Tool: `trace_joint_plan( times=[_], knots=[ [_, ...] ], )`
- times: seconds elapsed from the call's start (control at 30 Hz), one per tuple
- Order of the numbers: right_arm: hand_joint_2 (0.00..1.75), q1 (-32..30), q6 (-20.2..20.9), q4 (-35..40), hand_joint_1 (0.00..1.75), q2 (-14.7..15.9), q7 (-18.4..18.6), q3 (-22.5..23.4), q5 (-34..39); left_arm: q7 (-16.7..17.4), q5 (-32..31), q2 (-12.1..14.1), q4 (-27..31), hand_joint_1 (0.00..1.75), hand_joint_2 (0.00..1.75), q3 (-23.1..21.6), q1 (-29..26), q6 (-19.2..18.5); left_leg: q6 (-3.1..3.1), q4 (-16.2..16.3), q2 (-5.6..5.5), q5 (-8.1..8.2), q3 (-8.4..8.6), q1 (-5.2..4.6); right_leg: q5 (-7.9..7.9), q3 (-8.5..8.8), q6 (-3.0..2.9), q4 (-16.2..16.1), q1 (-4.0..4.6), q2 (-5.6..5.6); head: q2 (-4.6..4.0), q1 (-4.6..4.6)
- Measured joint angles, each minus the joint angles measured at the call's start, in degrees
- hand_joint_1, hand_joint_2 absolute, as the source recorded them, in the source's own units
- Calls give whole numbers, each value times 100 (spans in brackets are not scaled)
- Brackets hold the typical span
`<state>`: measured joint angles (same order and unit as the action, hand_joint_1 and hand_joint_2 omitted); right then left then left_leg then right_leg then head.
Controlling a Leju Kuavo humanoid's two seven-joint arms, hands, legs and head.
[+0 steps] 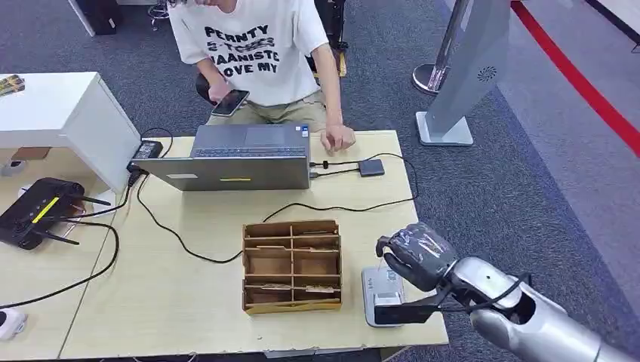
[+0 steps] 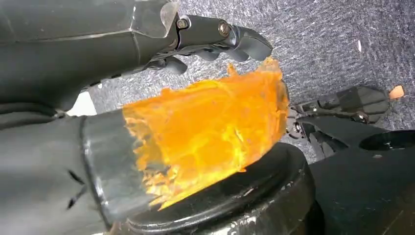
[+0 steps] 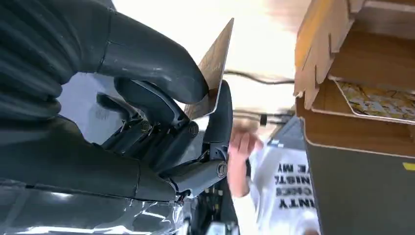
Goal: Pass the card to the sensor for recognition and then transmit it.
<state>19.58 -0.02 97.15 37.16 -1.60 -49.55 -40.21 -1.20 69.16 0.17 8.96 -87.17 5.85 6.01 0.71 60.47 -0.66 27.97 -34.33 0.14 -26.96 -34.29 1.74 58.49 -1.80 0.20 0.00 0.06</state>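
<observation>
Over the sensor (image 1: pixel 382 296), at the table (image 1: pixel 189 302) edge just right of the cardboard organizer (image 1: pixel 291 265), right hand (image 1: pixel 413 255) hovers with fingers curled. Right wrist view: thumb (image 3: pixel 161 63) and a finger (image 3: pixel 221 115) pinch the card (image 3: pixel 214 68), card edge sticking out past the thumb, organizer close beside it. Left hand (image 2: pixel 215 41): hangs off the table over grey carpet, fingers open, nothing visibly held. Beyond the organizer: laptop (image 1: pixel 238 158), with a seated person (image 1: pixel 260 53) behind it, one hand on a phone (image 1: pixel 230 102), the other resting on the table by a small black box (image 1: pixel 370 167).
</observation>
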Motion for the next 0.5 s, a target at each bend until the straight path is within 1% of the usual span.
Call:
trace_joint_plan(
  times=[0.27,0.5],
  knots=[
    [175,-49,-382,11,175,0,52,-2,-1006,0,31,-2,0,0,0,-2,-2,0,0,0,0,0,1,0,0,0,0,0,0,0,0,0],
    [175,-132,-477,11,175,17,81,-2,-1249,0,52,-2,0,0,0,-4,-3,2,0,0,1,0,1,0,0,-1,0,0,0,1,0,0]
  ],
)
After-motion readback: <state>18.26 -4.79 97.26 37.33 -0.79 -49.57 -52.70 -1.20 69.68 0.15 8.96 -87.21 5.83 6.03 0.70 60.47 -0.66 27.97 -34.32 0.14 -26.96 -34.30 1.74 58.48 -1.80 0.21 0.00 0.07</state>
